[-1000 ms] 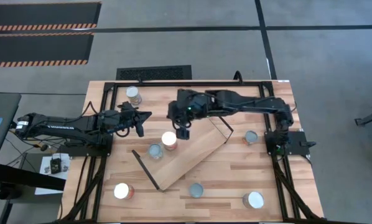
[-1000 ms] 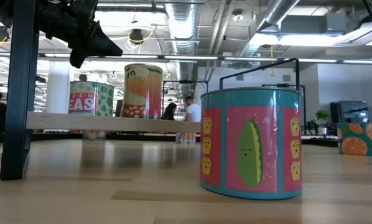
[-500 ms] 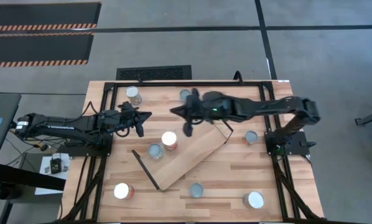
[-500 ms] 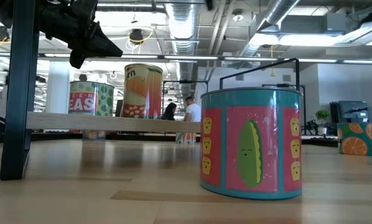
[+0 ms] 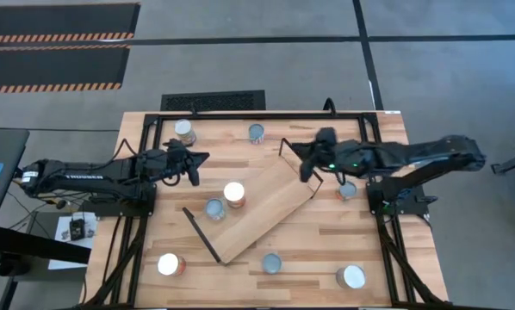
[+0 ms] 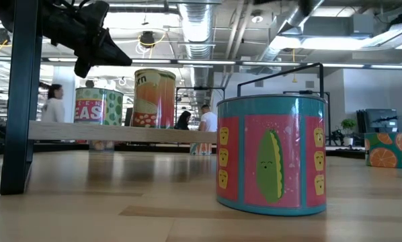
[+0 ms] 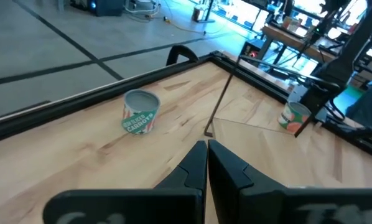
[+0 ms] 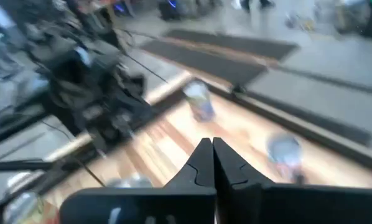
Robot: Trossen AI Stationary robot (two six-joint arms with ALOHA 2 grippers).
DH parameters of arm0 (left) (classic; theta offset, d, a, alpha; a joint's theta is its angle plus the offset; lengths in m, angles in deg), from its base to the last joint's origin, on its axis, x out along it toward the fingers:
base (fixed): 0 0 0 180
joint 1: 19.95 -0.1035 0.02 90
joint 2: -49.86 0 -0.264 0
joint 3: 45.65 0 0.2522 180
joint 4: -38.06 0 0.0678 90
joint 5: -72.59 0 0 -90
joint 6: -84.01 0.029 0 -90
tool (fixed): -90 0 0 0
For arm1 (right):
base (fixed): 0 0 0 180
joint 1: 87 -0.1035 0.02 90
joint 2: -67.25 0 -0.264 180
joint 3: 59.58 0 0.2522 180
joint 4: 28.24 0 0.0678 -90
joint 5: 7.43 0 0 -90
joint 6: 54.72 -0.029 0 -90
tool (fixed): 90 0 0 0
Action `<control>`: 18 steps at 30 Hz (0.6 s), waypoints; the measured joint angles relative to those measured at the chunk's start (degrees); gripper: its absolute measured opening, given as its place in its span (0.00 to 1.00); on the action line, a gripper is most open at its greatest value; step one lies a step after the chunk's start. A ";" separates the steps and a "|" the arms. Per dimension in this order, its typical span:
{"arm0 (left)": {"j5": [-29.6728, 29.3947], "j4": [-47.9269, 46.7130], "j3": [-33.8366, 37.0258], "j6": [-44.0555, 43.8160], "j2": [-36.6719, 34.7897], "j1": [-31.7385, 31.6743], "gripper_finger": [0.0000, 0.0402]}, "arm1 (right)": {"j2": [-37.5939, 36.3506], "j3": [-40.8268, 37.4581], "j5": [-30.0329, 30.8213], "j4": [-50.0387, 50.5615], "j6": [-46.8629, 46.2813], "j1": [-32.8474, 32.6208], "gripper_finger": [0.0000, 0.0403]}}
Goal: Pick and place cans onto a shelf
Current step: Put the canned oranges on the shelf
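One can (image 5: 233,192) stands on the shelf (image 5: 262,209). The right gripper (image 5: 306,163) hovers over its far end, jaws closed and empty. The left gripper (image 5: 195,167) waits nearby, jaws closed and empty.

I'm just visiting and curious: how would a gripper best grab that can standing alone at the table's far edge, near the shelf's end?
Probably from straight above, fingers closing across the round side wall of the can. It stands upright with open table around it, and the shelf bracket is a little way off, so nothing seems to block a top-down approach.
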 joint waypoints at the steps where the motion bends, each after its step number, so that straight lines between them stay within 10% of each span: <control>1: 0.11 0.02 0.00 -0.20 0.01 -0.18 0.00 | -1.27 -0.01 0.98 3.61 -2.58 -0.66 0.00; 18: -3.17 0.01 0.00 -5.21 0.17 -0.49 0.00 | -14.59 -0.83 -7.87 61.48 -40.00 -7.10 0.00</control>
